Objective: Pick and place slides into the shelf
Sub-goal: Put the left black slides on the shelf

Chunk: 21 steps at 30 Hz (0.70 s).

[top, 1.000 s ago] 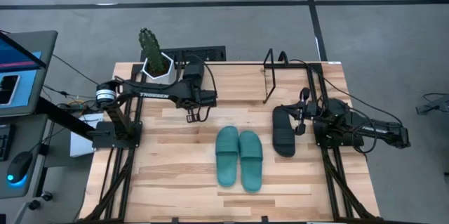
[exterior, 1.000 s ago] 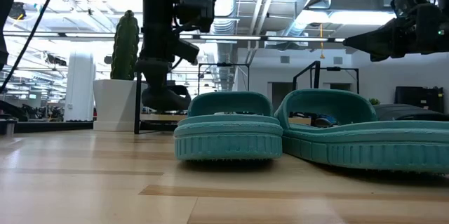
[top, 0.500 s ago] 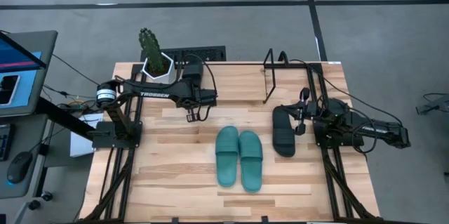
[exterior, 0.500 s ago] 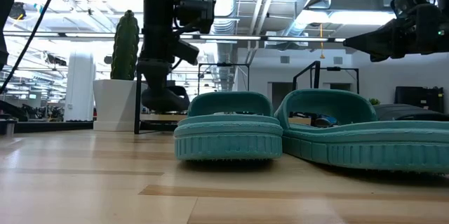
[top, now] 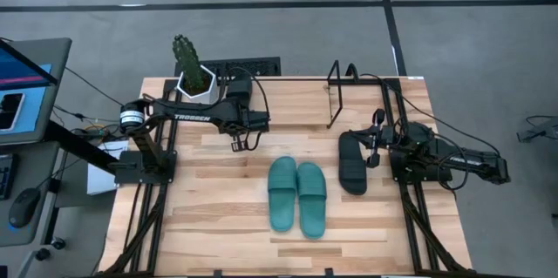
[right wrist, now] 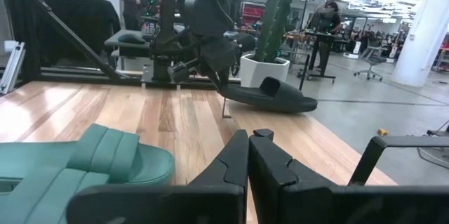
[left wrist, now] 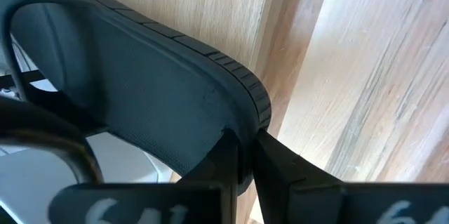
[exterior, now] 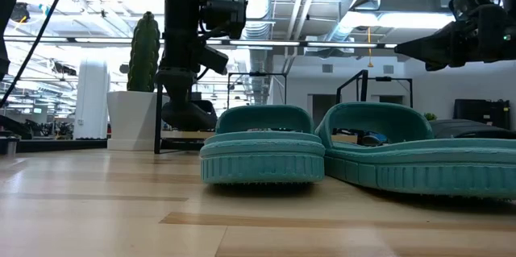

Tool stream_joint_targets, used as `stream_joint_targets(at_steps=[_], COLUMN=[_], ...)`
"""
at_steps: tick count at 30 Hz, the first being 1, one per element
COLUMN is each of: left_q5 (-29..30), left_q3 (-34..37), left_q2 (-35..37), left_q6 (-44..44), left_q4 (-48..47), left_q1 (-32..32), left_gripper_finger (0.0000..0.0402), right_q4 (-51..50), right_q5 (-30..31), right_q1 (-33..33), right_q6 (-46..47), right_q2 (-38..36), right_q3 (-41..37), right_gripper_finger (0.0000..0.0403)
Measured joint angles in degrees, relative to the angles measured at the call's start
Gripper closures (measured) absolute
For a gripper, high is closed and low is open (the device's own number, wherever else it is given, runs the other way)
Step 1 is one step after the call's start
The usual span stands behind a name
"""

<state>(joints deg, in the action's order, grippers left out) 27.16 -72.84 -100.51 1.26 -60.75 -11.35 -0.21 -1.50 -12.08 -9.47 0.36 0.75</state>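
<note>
My left gripper [top: 240,142] hangs over the far middle of the table, shut on one black slide [right wrist: 270,95], which also shows in the low view [exterior: 189,114]. The other black slide [top: 351,163] lies flat on its sole toward the table's right. My right gripper [top: 373,145] hovers shut just to its right. Two teal slides [top: 282,193] [top: 311,198] lie side by side on their soles near the table's middle. The shelf [top: 336,95], a wooden board with thin black rod frames at its ends, stands at the far middle. My left gripper pinches the black slide between its two fingers at the rim of the sole [left wrist: 247,108]. The fingers [left wrist: 280,164] come from above, pointing down. The slide is lifted clear of the table and sits a little tilted.
A cactus in a white pot [top: 192,73] stands at the far left corner, close behind my left arm. Black arm frames run along both side edges of the table. Bare wood shows along the near edge [top: 261,252] and left of the teal slides.
</note>
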Motion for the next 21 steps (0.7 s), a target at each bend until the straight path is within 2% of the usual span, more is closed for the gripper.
stream_joint_targets(at_steps=[6,21], left_q5=[0.1,-1.9], left_q3=[0.0,0.0], left_q2=[0.0,0.0], left_q6=[0.0,0.2], left_q4=[-0.1,-0.3], left_q1=[-0.3,-1.1], left_gripper_finger=[0.0368,0.0363], right_q4=[0.0,0.0], right_q5=[0.0,0.0], right_q1=[0.0,0.0], right_q6=[0.0,0.0], right_q2=[0.0,0.0], right_q3=[0.0,0.0], right_gripper_finger=[0.0403,0.0403])
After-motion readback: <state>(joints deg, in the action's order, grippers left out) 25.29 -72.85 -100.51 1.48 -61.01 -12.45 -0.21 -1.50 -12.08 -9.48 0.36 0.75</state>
